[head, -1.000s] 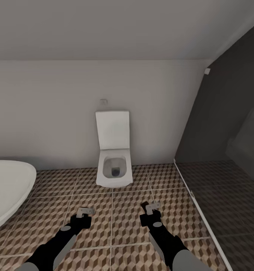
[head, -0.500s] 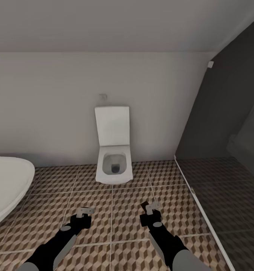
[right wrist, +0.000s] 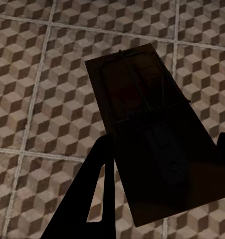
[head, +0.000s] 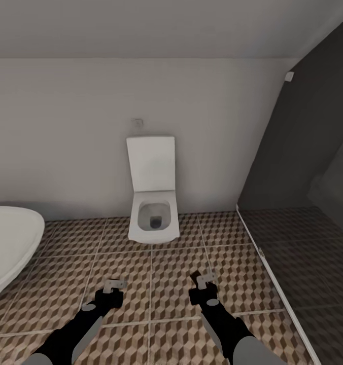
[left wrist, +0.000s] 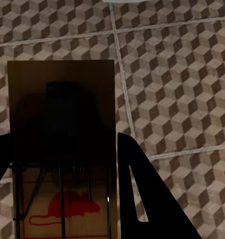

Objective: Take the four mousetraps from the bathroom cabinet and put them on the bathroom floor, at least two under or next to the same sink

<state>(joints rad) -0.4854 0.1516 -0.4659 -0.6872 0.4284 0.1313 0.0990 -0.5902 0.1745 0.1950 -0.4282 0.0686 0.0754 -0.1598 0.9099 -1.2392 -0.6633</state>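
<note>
Head view, room: a bathroom seen from above the two arms, with a pale wall (head: 65, 147) across the back and a sloped ceiling overhead.
Floor: the bathroom floor (head: 171, 263) is laid in large square tiles of brown, beige and white cubes with pale grout lines, running from the wall to the arms.
Far left: the rounded white rim of a bathtub (head: 9, 248) stands on the tiles.
Centre: a white toilet (head: 152, 203) is set against the wall, its lid raised and the bowl open.
Right: a dark glass partition (head: 303, 167) rises from a pale floor strip; the tiles behind it look dimmed.
Left pincer (head: 114, 286): held low over the tiles ahead of the left arm.
Left wrist view: a mousetrap (left wrist: 62, 149) lies between the dark fingers (left wrist: 142, 199), clamped by them, its wire parts and red mouse print toward the camera, tiles beyond it.
Right pincer (head: 204, 280): held low over the tiles, level with the left one and well apart from it.
Right wrist view: a second mousetrap (right wrist: 147, 124), shadowed and tilted, is gripped between the fingers (right wrist: 92, 194) above the tiles.
</note>
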